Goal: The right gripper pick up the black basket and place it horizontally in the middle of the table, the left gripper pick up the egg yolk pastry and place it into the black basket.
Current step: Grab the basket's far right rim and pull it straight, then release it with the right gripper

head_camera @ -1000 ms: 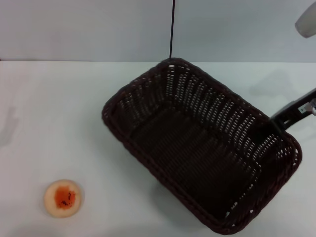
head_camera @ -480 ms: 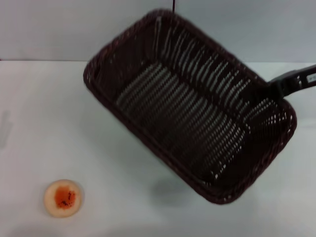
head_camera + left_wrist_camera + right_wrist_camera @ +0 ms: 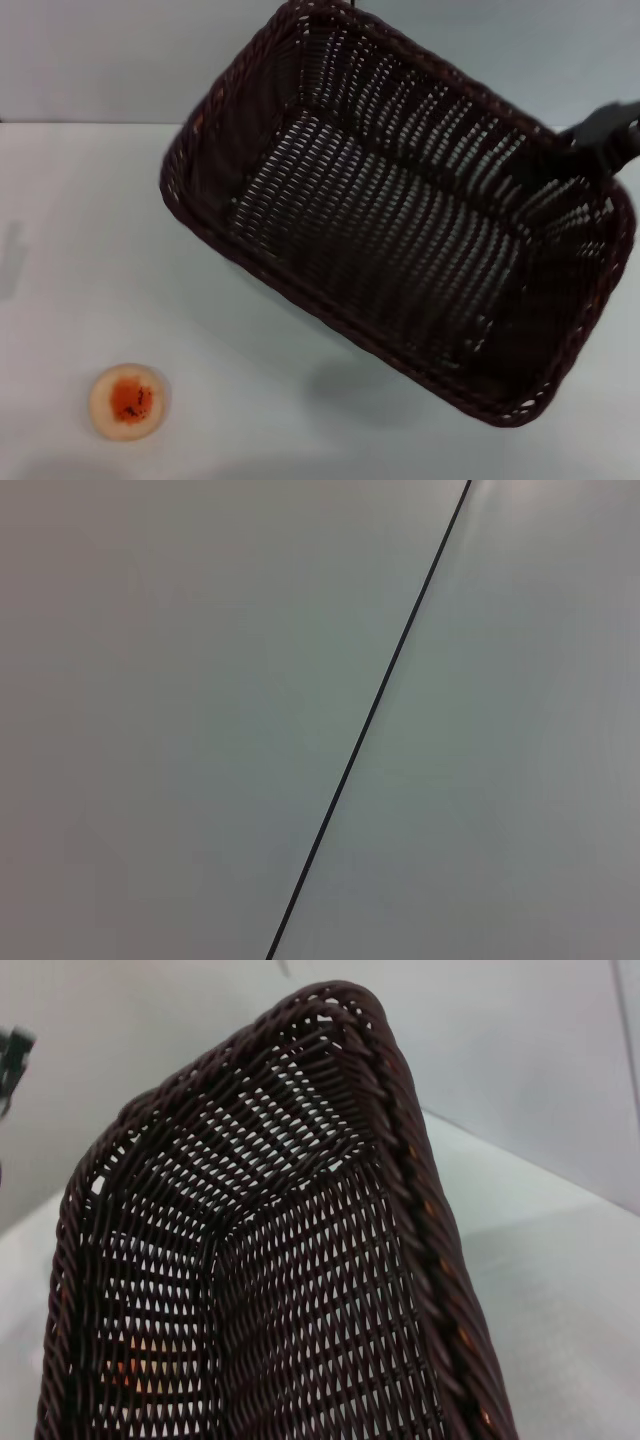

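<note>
The black basket (image 3: 400,220) hangs in the air above the table (image 3: 80,200), tilted, with its open side towards the head camera. My right gripper (image 3: 590,140) is shut on its braided rim at the far right corner. The right wrist view looks along the rim and into the woven inside of the basket (image 3: 280,1260). The egg yolk pastry (image 3: 127,400) lies on the table at the near left, well apart from the basket. My left gripper shows in no view; the left wrist view holds only a plain wall.
A grey wall (image 3: 100,60) stands behind the table, with a thin black vertical line (image 3: 370,710) on it. The basket's shadow (image 3: 350,385) falls on the table below it. A small dark part (image 3: 12,1055) at the right wrist view's edge is unclear.
The right gripper has lifted the basket off the table, up and towards the camera, and tilted it. The pastry has not moved.
</note>
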